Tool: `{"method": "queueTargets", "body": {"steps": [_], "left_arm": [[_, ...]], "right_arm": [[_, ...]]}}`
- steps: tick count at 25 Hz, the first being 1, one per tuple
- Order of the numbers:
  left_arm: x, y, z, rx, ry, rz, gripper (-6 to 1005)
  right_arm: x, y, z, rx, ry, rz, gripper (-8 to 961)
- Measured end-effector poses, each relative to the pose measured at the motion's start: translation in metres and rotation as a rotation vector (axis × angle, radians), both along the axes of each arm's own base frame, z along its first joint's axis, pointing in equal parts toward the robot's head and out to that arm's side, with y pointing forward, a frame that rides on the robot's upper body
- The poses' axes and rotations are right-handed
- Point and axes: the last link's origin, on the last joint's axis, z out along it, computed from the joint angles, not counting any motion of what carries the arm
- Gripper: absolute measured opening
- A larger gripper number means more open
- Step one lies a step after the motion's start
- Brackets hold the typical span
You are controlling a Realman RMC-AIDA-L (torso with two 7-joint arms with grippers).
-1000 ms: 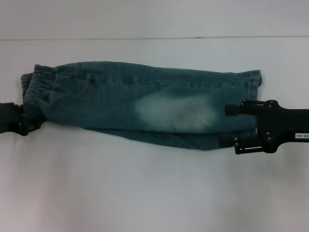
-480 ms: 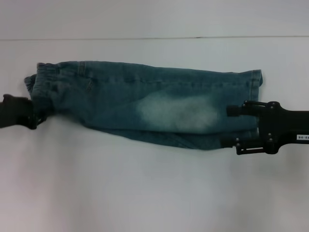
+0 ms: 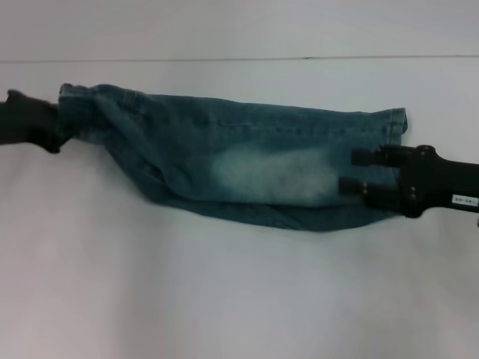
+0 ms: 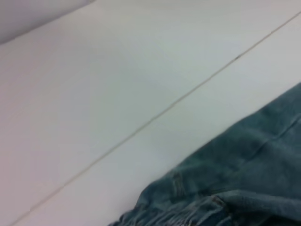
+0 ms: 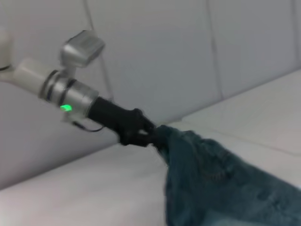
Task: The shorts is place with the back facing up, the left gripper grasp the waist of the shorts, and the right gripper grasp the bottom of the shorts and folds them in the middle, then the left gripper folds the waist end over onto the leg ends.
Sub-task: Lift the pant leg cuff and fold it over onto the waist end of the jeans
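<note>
Denim shorts (image 3: 239,164), folded lengthwise, are stretched across the white counter (image 3: 224,299). At nine o'clock the bunched waist is pinched and raised by the left hand (image 3: 54,127). At three o'clock the right hand (image 3: 358,172) is spread open over the hems.

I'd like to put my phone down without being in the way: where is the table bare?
Bare: the near table in front of the shorts, and the strip behind them. Crowded: both ends, with the left gripper holding the waist and the right gripper over the hems.
</note>
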Motion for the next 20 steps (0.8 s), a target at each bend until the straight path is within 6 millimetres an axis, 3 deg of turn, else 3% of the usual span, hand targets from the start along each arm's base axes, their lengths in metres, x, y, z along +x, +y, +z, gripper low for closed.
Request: {"method": "queueTargets", "body": {"steps": [8,9,12,20], "left_arm": [[0.045,0.009,0.015,0.001,0.006,-0.083,129],[0.059,0.012,0.019,0.0,-0.001,-0.105,122],[0.073,0.014,0.022,-0.004,-0.008,-0.125,119],[0.132,0.016,0.027,-0.063,-0.045,-0.21,115]], "right_arm": [[0.003,0.026,-0.041,0.17,0.016,-0.062,577],[0.003,0.03,-0.049,0.188,0.003,-0.064,541],[0.002,0.037,-0.066,0.23,-0.046,-0.07,409],[-0.012,0.052,-0.111,0.286,-0.208,-0.023,65]]}}
